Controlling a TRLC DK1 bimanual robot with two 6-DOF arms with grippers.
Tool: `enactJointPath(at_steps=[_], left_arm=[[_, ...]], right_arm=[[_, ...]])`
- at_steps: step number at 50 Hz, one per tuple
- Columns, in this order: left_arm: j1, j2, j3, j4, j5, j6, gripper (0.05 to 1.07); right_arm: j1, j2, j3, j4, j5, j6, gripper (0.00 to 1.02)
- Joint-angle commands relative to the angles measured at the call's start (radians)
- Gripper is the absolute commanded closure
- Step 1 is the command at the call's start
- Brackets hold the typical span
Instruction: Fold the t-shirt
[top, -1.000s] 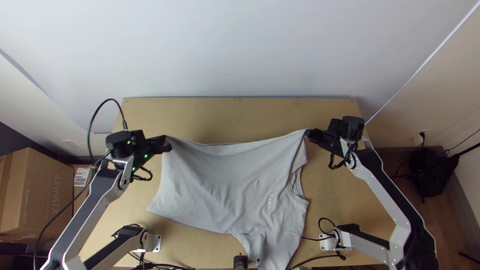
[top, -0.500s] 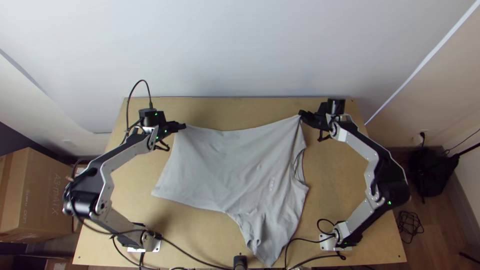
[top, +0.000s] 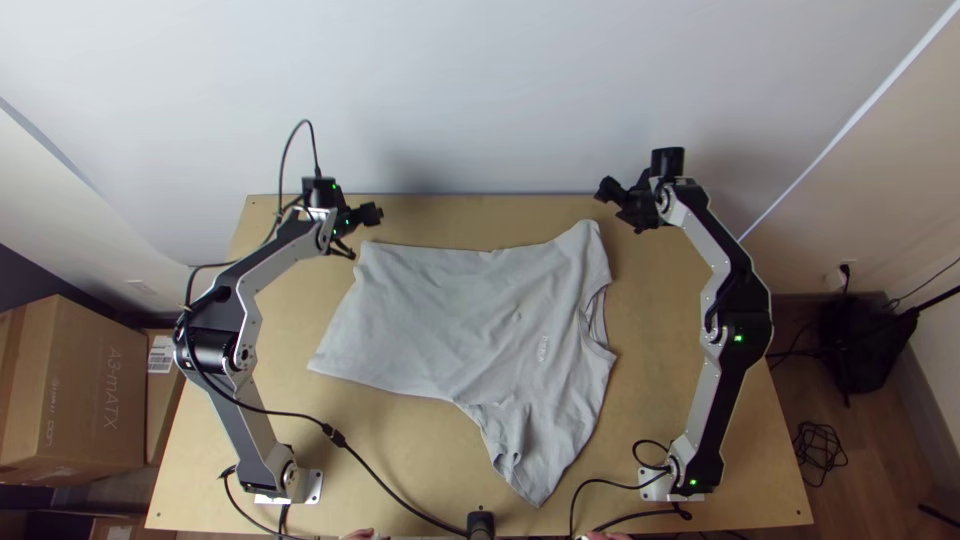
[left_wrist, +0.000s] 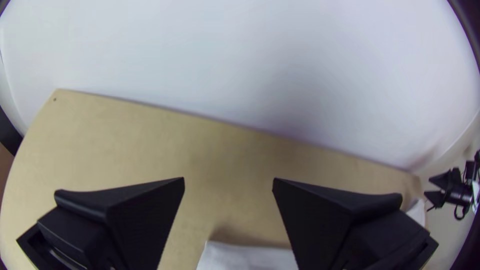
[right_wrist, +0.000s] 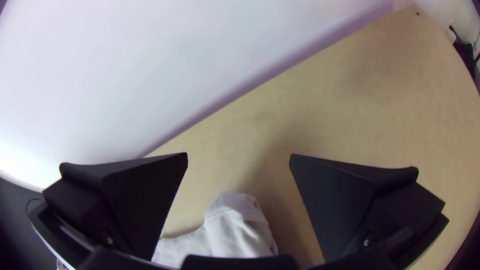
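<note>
Both grippers have just let go: a moment earlier the left gripper (top: 372, 214) and the right gripper (top: 602, 190) each had a far corner of the t-shirt (top: 450, 320), and now each stands with its fingers apart and nothing between them, drawn back past the cloth toward the far edge of the table (top: 690, 340). The shirt has also slid a little that way, its tapering near end now farther from the table's near edge. It lies in the middle of the table, mostly flat, its long side roughly along the far edge, a wider end toward the left edge and an opening facing the right edge; the near end is creased, and the far right corner is rumpled. How many layers there are I cannot tell. I judge that a pull or lay-down has ended, with more folding to come; the slanting near end probably wants tucking in, and a shallow grip there could slip. A black cable (top: 385, 486) crosses the table near its near left corner. Beyond the far edge rises a pale wall (top: 480, 90); cardboard boxes (top: 95, 385) stand past the left edge, and a black bag (top: 856, 345) lies on the floor past the right.
</note>
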Motion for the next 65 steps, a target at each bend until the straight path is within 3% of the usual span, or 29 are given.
enactJointPath(at_steps=[1, 9, 18, 32, 38, 44, 49, 54, 60, 65], left_arm=[[0.043, 0.002, 0.13, -0.064, -0.001, -0.05, 0.1], [0.077, -0.057, 0.204, -0.193, 0.022, -0.044, 0.11], [0.097, -0.152, 0.209, -0.424, 0.104, -0.034, 0.1], [0.132, -0.345, 0.107, -0.754, 0.146, 0.045, 0.1], [0.151, -0.446, 0.015, -0.773, 0.146, 0.101, 0.1], [0.174, -0.534, -0.061, -0.773, 0.146, 0.131, 0.1], [0.181, -0.59, -0.106, -0.773, 0.146, 0.139, 0.1], [0.181, -0.64, -0.158, -0.765, 0.146, 0.153, 0.1], [0.181, -0.686, -0.198, -0.762, 0.146, 0.154, 0.1], [0.183, -0.718, -0.23, -0.762, 0.146, 0.156, 0.1]], right_arm=[[-0.035, -0.018, 0.059, -0.051, -0.001, 0.035, 0.04], [-0.055, -0.15, 0.056, -0.226, -0.007, 0.026, 0.04], [-0.097, -0.388, -0.068, -0.399, -0.064, 0.007, 0.04], [-0.123, -0.788, -0.527, -0.626, -0.078, -0.065, 0.04], [-0.109, -0.948, -0.733, -0.691, -0.079, -0.103, 0.04], [-0.043, -1.073, -0.912, -0.718, -0.079, -0.103, 0.04], [0.031, -1.139, -1.038, -0.72, -0.079, -0.1, 0.13], [0.118, -1.167, -1.121, -0.743, -0.079, -0.077, 0.13], [0.204, -1.172, -1.174, -0.757, -0.079, -0.04, 0.25], [0.302, -1.175, -1.205, -0.755, -0.078, 0.004, 0.25]])
